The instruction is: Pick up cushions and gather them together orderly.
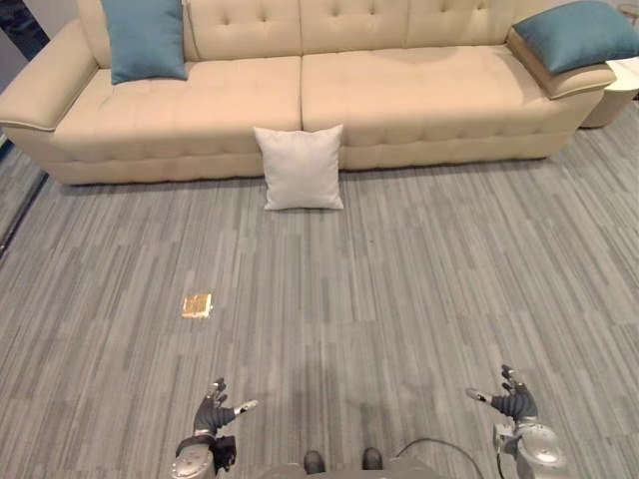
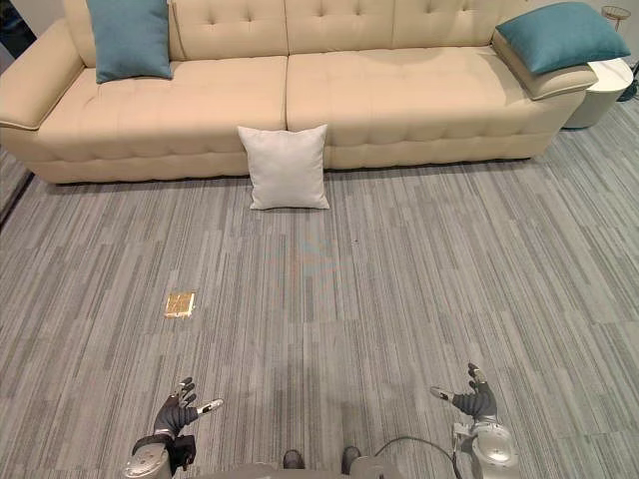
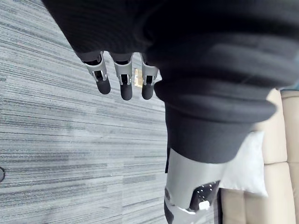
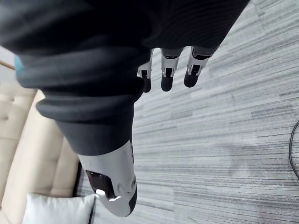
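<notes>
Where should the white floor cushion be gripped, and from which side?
Probably by its side edges near the top, approaching from the front: the white cushion stands upright on the floor, its back against the sofa, leaving top and sides free.

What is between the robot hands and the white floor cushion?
A small gold square item on the floor. Grey striped carpet lies between the left robot hand, the right robot hand and the square white fabric cushion leaning on the beige sofa.
</notes>
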Robot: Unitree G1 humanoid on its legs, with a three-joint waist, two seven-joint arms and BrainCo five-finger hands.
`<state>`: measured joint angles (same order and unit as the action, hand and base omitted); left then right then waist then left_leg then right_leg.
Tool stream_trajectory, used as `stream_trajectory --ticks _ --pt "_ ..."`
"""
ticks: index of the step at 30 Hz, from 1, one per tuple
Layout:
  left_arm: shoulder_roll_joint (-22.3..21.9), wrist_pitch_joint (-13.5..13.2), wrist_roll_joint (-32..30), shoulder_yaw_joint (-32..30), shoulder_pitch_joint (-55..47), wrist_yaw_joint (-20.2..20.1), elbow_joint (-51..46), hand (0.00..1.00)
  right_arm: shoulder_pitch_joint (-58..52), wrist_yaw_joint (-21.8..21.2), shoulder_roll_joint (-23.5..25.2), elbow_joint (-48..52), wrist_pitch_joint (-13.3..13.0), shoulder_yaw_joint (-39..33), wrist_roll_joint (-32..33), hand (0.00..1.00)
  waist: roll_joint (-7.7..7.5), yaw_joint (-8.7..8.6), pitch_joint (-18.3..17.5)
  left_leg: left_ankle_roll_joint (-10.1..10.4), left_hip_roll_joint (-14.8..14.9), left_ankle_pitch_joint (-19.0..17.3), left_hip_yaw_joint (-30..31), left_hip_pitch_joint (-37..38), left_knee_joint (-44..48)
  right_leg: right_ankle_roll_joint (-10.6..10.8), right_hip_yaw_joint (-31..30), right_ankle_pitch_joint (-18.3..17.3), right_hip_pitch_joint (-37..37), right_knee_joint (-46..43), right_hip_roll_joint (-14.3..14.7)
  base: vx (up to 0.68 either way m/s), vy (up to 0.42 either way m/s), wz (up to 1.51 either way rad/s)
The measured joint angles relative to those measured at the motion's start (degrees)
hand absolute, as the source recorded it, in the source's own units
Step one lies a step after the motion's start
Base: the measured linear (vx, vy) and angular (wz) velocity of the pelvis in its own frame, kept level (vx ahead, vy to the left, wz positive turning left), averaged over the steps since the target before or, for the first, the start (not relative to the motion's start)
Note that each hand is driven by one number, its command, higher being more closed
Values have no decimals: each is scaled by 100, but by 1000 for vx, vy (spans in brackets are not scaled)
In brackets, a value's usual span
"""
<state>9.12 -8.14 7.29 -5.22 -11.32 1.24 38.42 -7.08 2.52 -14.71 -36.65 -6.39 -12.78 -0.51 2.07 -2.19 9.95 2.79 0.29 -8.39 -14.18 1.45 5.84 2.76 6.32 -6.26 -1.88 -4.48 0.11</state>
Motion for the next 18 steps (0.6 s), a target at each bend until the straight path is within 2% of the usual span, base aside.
stream_trajectory --ticks 1,3,4,5,6,7,8,9,10,11,12,13,14,15,16,17,18 --pt "1 0 6 -1 1 5 -8 0 44 5 0 0 1 9 1 0 10 2 13 -38 11 -68 -29 -85 94 2 -4 -34 67 -49 -3 1 21 -13" --pt "3 6 113 0 -1 17 -30 0 174 28 -4 -1 2 143 3 0 57 17 70 -274 68 -476 -110 -308 443 37 -17 -436 451 -675 -19 15 41 -16" --pt "5 10 115 0 -4 19 -45 0 187 32 4 -5 2 187 3 0 52 24 96 -352 72 -563 -145 -309 501 81 -25 -561 562 -944 -41 24 60 -23" --pt "4 13 117 9 -13 21 -70 0 190 33 12 -8 3 266 3 0 50 61 120 -397 67 -690 -209 -297 586 272 -7 -747 877 -1657 -116 22 65 -23" --pt "10 11 118 10 -32 22 -99 0 197 41 15 -8 3 318 4 0 55 70 134 -437 66 -767 -232 -275 613 319 19 -796 1102 -2123 -157 61 101 -29" --pt "56 14 117 14 -26 32 -106 0 228 50 39 -7 3 410 7 0 26 71 217 -495 22 -856 -255 -153 633 324 161 -820 1599 -3237 -337 128 115 -11" --pt "135 18 117 36 7 43 -107 0 207 57 81 -12 7 468 8 0 -46 27 305 -514 -77 -955 -206 16 621 232 305 -902 1947 -4052 -556 165 104 -2" --pt "175 20 118 59 19 60 -107 0 189 57 94 -17 16 486 8 0 -59 9 344 -520 -86 -1002 -190 101 623 219 334 -983 2049 -4172 -614 221 56 9" --pt "214 21 124 75 25 117 -106 0 166 63 91 -19 24 513 11 0 -11 -14 389 -516 -61 -1078 -152 244 616 124 473 -1100 2283 -4122 -628 299 28 8" --pt "231 20 190 75 81 155 -103 0 175 92 51 -18 24 557 20 0 36 -30 478 -498 -2 -1102 -123 388 586 144 601 -1148 2448 -3935 -621 332 15 20" --pt "240 19 231 73 195 173 -91 0 181 108 24 -19 24 565 27 0 113 -60 570 -494 80 -1104 -52 523 475 132 703 -1133 2620 -3617 -602 393 -32 55" --pt "241 8 240 75 330 206 -85 0 186 111 6 -18 25 567 46 0 195 -157 647 -475 197 -1093 153 628 339 52 804 -946 2845 -3014 -540 432 -89 89" --pt "252 -5 310 79 446 247 -81 0 183 112 9 -18 24 587 49 0 182 -255 671 -325 248 -1079 330 737 206 27 772 -492 3004 -2301 -468 469 -123 92" --pt "262 -5 328 81 490 260 -74 0 167 112 12 -16 24 589 50 0 134 -284 684 -200 251 -1099 386 820 180 4 736 -192 3026 -1941 -473 540 -174 78" --pt "269 -4 325 79 513 263 -55 0 97 117 18 -17 25 587 48 0 64 -306 713 -43 274 -1184 481 1001 189 -210 705 477 3012 -1724 -510 594 -212 57" --pt "181 1 324 77 557 261 28 0 146 127 -22 -25 41 547 47 0 175 -323 716 178 461 -1195 568 1091 284 -504 837 596 3033 -2135 -514 702 -270 59" --pt "166 0 323 84 581 251 40 0 227 135 19 19 28 538 46 0 145 -333 712 603 492 -943 596 984 609 -556 911 190 3018 -2433 -578 578 -239 42"
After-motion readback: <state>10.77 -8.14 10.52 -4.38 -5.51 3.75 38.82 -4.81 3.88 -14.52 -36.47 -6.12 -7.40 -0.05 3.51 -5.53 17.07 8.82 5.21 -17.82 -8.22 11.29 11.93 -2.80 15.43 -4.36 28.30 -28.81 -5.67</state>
